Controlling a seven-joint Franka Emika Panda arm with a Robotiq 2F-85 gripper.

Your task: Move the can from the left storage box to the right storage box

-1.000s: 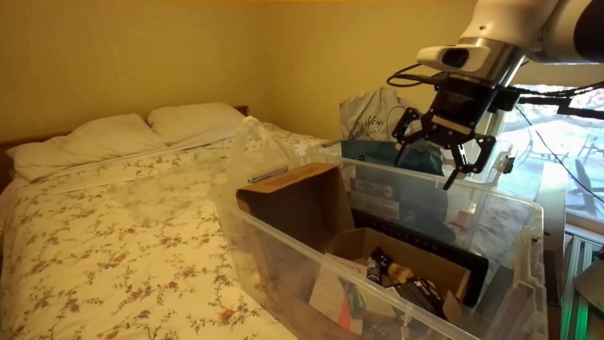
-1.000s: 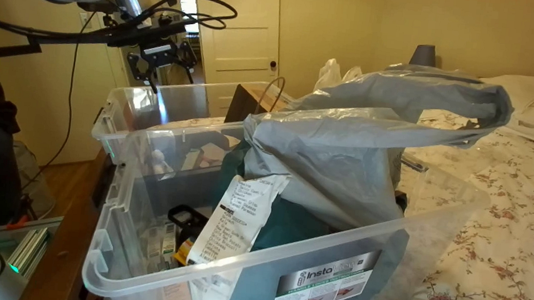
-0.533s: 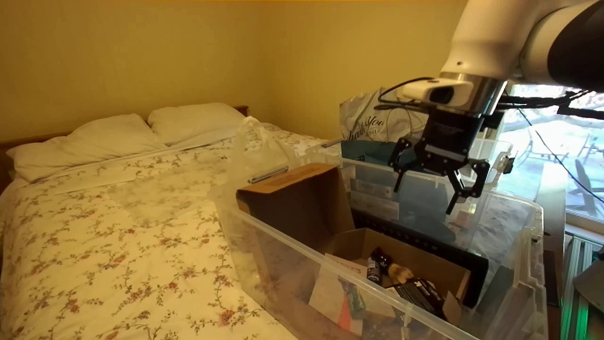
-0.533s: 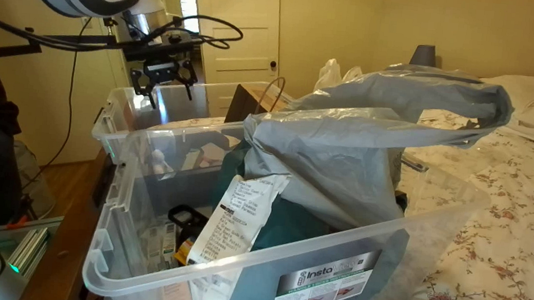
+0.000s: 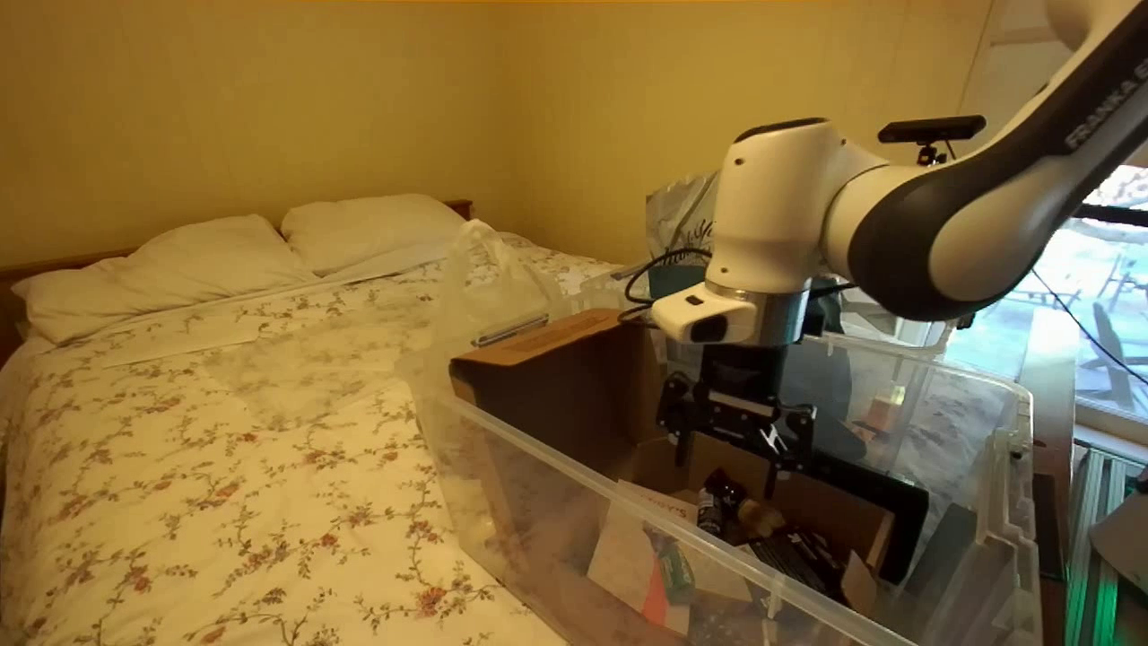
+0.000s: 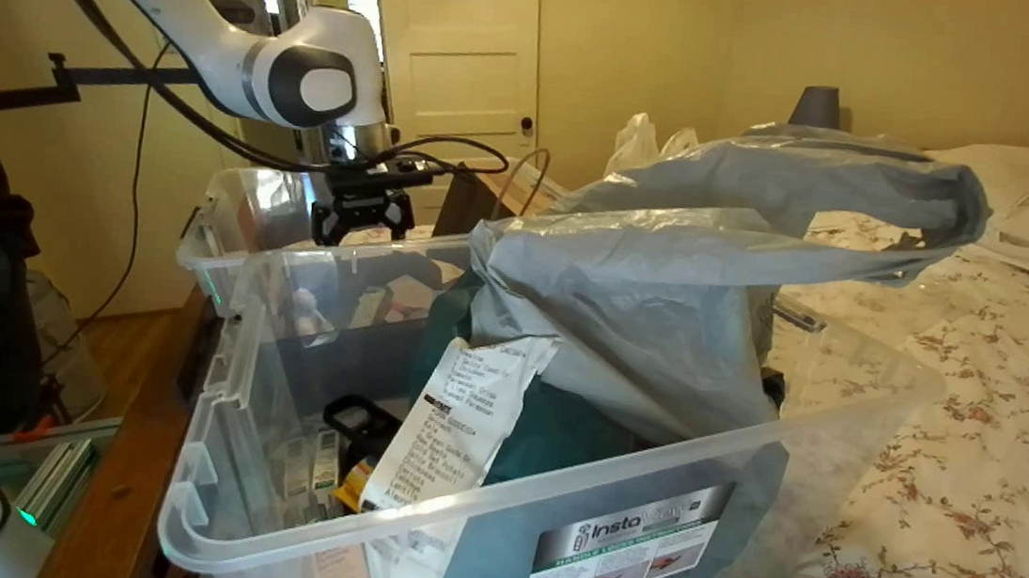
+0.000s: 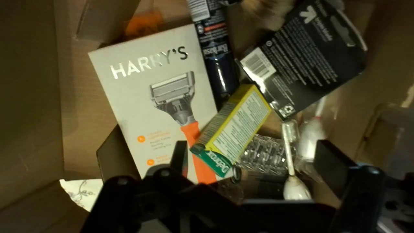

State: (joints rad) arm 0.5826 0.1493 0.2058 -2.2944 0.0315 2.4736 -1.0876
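Note:
The can, dark blue-black with a white barcode, lies among packages inside an open cardboard box in the left storage box; it shows in the wrist view [image 7: 221, 69] and in an exterior view [image 5: 710, 511]. The left storage box is the colourless tub in both exterior views [image 5: 556, 456] [image 6: 214, 255]. My gripper [image 5: 728, 467] is open and empty, pointing down over the cardboard box, above the can and apart from it. In the wrist view the can lies beyond the gap between my fingers [image 7: 255, 158]. The right storage box [image 6: 609, 479] stands beside the left one.
A white HARRY'S box [image 7: 145, 106], a yellow-green box [image 7: 239, 124] and a black package [image 7: 304, 61] lie against or near the can. The cardboard box's raised flap [image 5: 556, 404] stands beside my gripper. A grey plastic bag [image 6: 644, 311] fills much of the right storage box.
My gripper has come down from higher up and moved over the cardboard box in the left storage box. It stays open. The objects have not moved.

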